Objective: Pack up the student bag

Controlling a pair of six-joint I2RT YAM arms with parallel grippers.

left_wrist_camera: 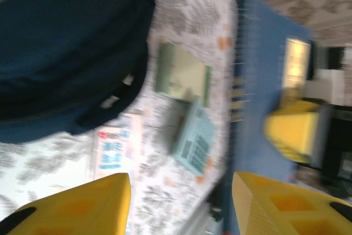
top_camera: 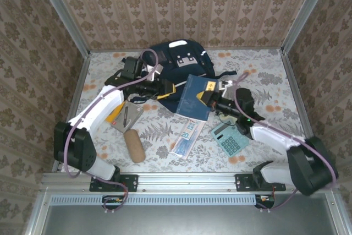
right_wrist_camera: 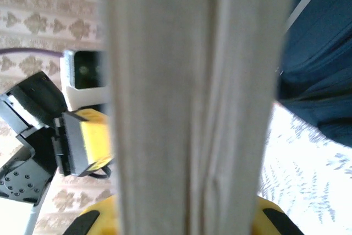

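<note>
navy student bag (top_camera: pixel 170 56), white patches, lying far-centre

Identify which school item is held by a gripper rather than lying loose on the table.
The blue book: the right gripper clamps its edge, by the student bag. The calculator and tan roll lie loose.

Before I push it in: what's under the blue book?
The blue book overlaps the student bag at its far side; its near edge covers the top of a flat packet on the table. Anything beneath its middle is hidden.
</note>
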